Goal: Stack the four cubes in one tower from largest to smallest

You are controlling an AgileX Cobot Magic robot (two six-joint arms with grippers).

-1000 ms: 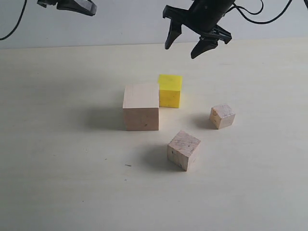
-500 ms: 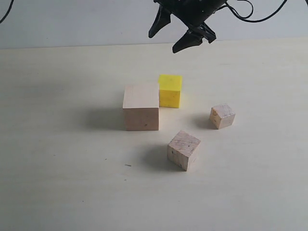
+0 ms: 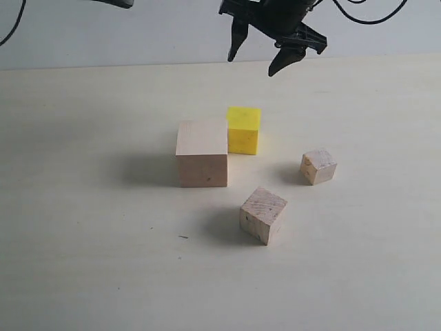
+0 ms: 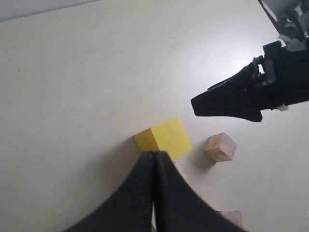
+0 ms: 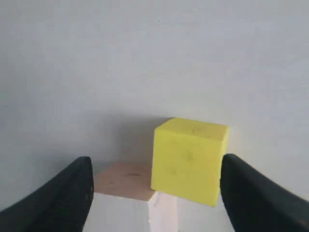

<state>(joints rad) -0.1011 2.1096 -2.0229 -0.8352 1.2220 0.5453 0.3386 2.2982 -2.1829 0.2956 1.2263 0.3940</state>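
Yellow cube (image 3: 243, 129): rigid, probably light and smooth; take by opposite flat sides. Right claw (image 3: 253, 64): apart, empty. Left claw (image 4: 153, 157): together.

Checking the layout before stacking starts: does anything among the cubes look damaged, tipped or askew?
Nothing damaged or tipped. The medium cube and small cube sit turned at an angle, unlike the squarely set large cube and yellow cube.

right gripper (image 3: 253, 64): matte black, tapered, pointed | left gripper (image 4: 153, 155): black, curved | cables (image 3: 374, 23): black, looping

Large cube (image 3: 202, 152) leftmost, small cube (image 3: 318, 166) rightmost
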